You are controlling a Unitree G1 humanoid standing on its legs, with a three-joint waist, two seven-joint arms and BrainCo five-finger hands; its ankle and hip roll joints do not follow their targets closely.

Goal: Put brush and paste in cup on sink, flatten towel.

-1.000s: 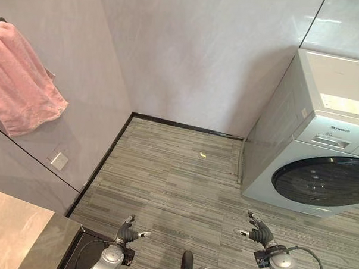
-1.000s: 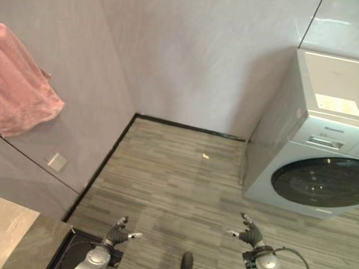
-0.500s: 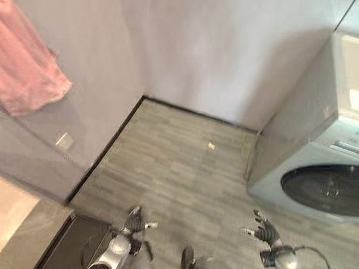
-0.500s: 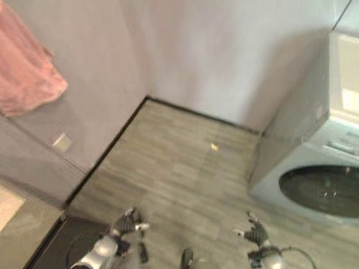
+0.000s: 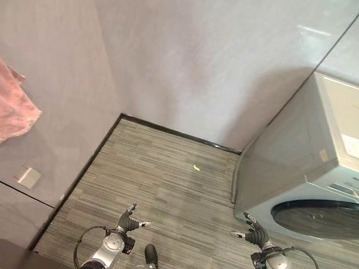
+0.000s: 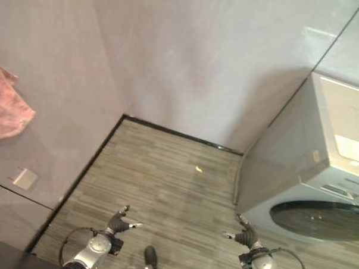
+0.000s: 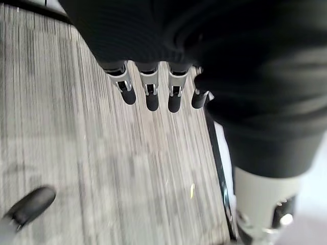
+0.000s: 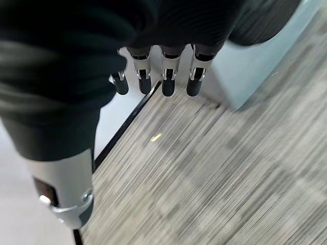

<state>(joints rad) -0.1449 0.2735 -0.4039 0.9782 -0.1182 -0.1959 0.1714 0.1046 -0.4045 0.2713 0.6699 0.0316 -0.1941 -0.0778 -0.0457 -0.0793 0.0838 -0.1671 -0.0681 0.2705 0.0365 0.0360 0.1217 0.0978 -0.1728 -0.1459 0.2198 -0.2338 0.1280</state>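
As the head camera swung right, the crumpled pink towel [image 5: 7,112] on the grey wall slid toward the left edge (the sink counter left view), while the left hand [image 5: 128,221] and right hand [image 5: 255,235] hung empty, fingers relaxed; the approach looked unfinished.

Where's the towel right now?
The pink towel hangs on the wall at the far left edge of both eye views, above a wall socket and well away from the washer on the right.
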